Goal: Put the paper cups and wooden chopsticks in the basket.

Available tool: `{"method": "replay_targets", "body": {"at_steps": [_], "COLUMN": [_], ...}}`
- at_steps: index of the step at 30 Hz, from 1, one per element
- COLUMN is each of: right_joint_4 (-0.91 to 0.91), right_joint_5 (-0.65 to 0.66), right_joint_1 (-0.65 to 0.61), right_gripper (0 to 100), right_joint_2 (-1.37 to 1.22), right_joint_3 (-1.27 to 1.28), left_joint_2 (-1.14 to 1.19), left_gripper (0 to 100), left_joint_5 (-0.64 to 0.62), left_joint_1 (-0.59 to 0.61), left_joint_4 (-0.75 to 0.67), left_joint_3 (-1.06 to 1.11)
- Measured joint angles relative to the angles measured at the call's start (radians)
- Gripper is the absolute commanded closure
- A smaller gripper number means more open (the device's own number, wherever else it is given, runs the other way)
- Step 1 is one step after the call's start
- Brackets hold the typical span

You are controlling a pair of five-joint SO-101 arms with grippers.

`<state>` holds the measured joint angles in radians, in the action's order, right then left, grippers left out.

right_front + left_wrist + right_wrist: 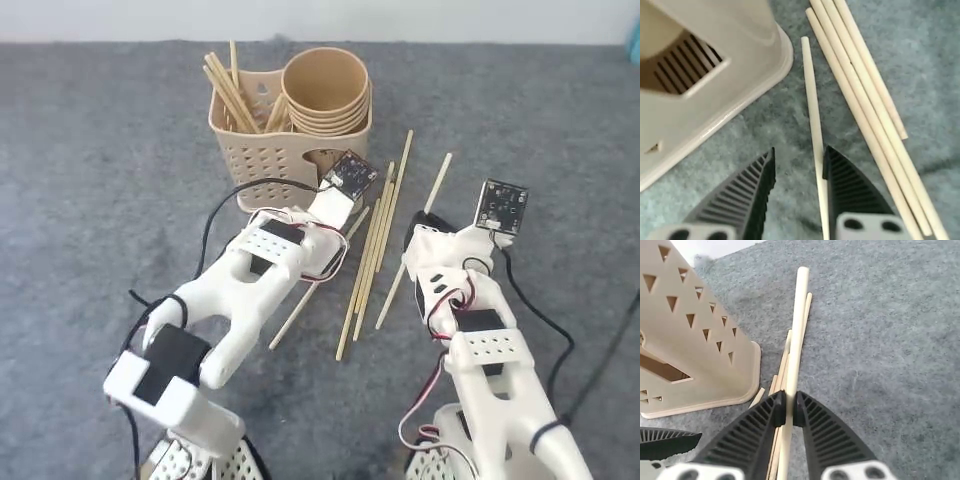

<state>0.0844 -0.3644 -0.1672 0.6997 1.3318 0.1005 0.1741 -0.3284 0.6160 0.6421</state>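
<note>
On the grey, felt-like worktop (100, 200), a beige perforated basket (260, 155) stands at the far edge, ahead of both arms. Nested paper cups (325, 85) sit mouth-up in the part of it nearer the right arm. Beside them, a bundle of stowed chopsticks (228, 90) stands on end, leaning and fanned outward.

Between the two arms lie the loose chopsticks (372, 250). They are roughly parallel, with their long axes running from the arms' side toward the basket's flank.

Left hand (797, 160): the fingers are moderately apart and grip nothing. It sits low over the worktop, just beside the basket's lower corner (715, 100). A single chopstick (810, 100) runs lengthwise from near that corner to the inner face of one finger. Whether it touches that finger cannot be told. Four more sticks (865, 100) lie close alongside it, at a slight angle.

Right hand (789, 400): the fingers are closed tight on the gripped chopstick (797, 330). Its free end points away from the hand and passes beside the basket's wall (700, 340). Other sticks lie directly beneath it along nearly the same line, crowding the space under the fingers.
</note>
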Motion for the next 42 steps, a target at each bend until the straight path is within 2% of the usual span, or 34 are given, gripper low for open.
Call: {"method": "replay_targets", "body": {"at_steps": [4, 11, 13, 16, 20, 34, 42], "right_joint_4": [0.0, 0.0, 0.0, 0.0, 0.0, 0.0, 0.0], "right_joint_5": [0.006, 0.006, 0.006, 0.006, 0.006, 0.006, 0.006], "right_joint_1": [0.0, 0.0, 0.0, 0.0, 0.0, 0.0, 0.0], "right_gripper": [99.1, 99.1, 99.1, 99.1, 99.1, 99.1, 99.1], "right_joint_2": [0.0, 0.0, 0.0, 0.0, 0.0, 0.0, 0.0], "right_joint_3": [0.0, 0.0, 0.0, 0.0, 0.0, 0.0, 0.0], "left_joint_2": [0.0, 0.0, 0.0, 0.0, 0.02, 0.032, 0.017], "left_gripper": [85, 85, 88, 100, 99, 99, 99], "left_joint_5": [-0.002, -0.005, -0.005, -0.005, -0.005, -0.005, -0.005], "left_joint_1": [-0.011, -0.049, -0.051, -0.051, -0.063, -0.144, -0.152], "left_joint_4": [0.008, 0.133, 0.141, 0.144, 0.146, 0.292, 0.342], "left_joint_3": [0.0, 0.0, 0.0, -0.005, -0.005, -0.032, -0.032]}}
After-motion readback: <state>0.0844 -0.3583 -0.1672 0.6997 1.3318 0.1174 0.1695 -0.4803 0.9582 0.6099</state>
